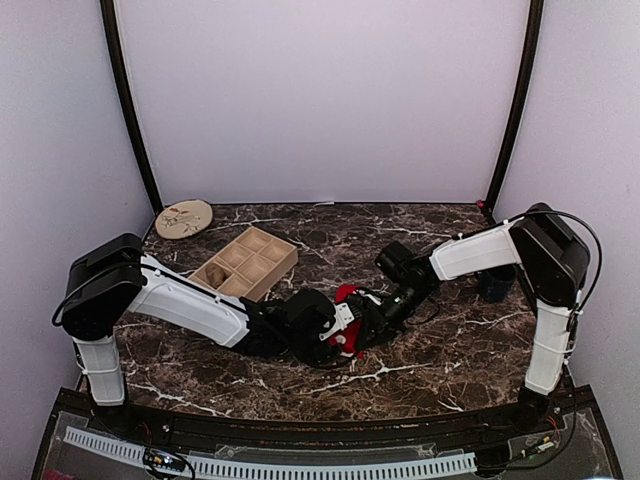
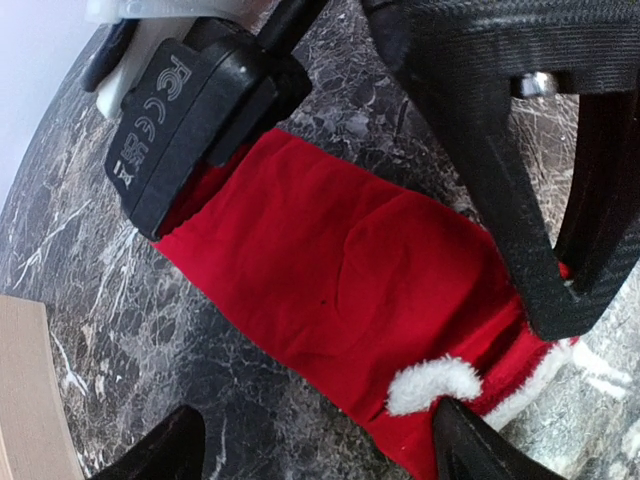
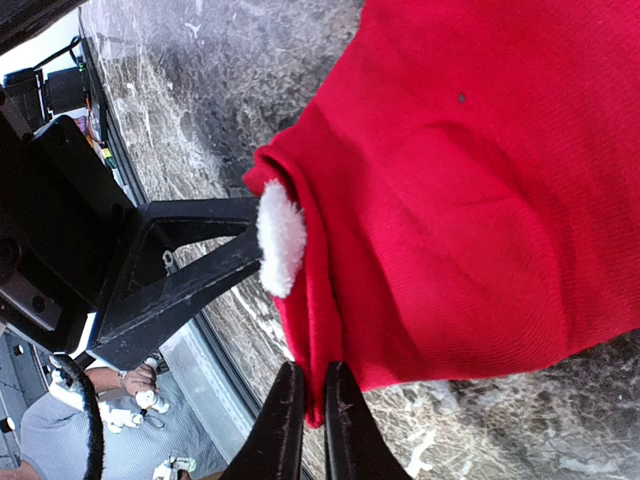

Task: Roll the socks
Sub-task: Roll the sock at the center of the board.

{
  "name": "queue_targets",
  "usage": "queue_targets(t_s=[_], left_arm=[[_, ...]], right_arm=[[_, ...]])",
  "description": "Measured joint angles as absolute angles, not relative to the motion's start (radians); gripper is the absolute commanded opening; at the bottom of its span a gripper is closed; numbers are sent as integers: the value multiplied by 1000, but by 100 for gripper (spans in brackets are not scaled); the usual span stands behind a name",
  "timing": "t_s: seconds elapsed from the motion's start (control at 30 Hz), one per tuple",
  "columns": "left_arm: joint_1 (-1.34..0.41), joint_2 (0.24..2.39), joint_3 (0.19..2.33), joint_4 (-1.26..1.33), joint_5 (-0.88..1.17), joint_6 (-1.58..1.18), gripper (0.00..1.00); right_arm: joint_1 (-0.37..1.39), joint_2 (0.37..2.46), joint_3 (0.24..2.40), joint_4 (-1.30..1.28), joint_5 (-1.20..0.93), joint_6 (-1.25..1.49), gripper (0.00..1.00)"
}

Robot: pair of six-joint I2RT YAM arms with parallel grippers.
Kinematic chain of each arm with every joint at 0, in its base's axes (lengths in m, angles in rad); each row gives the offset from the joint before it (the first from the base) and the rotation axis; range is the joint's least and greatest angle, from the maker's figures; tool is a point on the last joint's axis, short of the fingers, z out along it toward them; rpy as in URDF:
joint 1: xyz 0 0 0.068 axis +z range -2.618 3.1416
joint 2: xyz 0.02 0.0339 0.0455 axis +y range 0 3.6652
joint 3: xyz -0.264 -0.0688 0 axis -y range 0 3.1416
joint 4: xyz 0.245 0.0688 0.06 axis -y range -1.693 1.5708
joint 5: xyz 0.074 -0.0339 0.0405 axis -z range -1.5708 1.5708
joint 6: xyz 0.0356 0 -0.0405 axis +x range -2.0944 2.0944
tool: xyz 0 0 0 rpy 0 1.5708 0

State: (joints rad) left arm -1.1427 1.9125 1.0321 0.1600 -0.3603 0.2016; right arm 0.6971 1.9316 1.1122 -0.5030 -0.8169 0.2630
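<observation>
Now, at mid-desk, both arms reach inward and meet over the red sock (image 1: 346,294). It lies flat on the dark marbled desk (image 1: 440,340), near the middle and between the two wrists.

Left gripper (image 2: 318,420): fingers stand wide apart, low over the sock's cuff end. One fingertip sits just beside the fluffy white patch (image 2: 435,385), the other off the fabric over bare desk. We cannot tell whether either tip touches the cloth. Nothing is held.

Right gripper (image 3: 314,425): fingers nearly together, with a thin fold of the sock's edge caught between them. From its wrist view the red fabric spreads away from the pinch, with the white patch off to one side at the hem.

From the left wrist view, one black finger of the right gripper rests on the sock's far side, close to the cuff.

Elsewhere, a wooden tray (image 1: 280,262) with compartments sits left of centre, well apart from the sock. A round dish (image 1: 184,218) lies at the back left corner.
</observation>
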Motion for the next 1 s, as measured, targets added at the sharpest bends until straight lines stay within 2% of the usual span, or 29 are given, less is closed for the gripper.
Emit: queue_targets(t_s=[0.13,0.2,0.3,0.57,1.0], left_arm=[[-1137,1917,1036,156,-361,187,81],[-1134,1922,1047,148,-361,179,81],[-1126,1937,1065,141,-360,167,79],[-1109,1945,1082,114,-339,127,79],[-1084,1945,1107,56,-260,80,79]], right_arm=[[697,1934,1113,-509,-809,263,13],[698,1934,1113,-515,-804,263,17],[697,1934,1115,-522,-786,263,28],[692,1930,1116,-521,-743,276,38],[679,1821,996,-390,-633,383,40]])
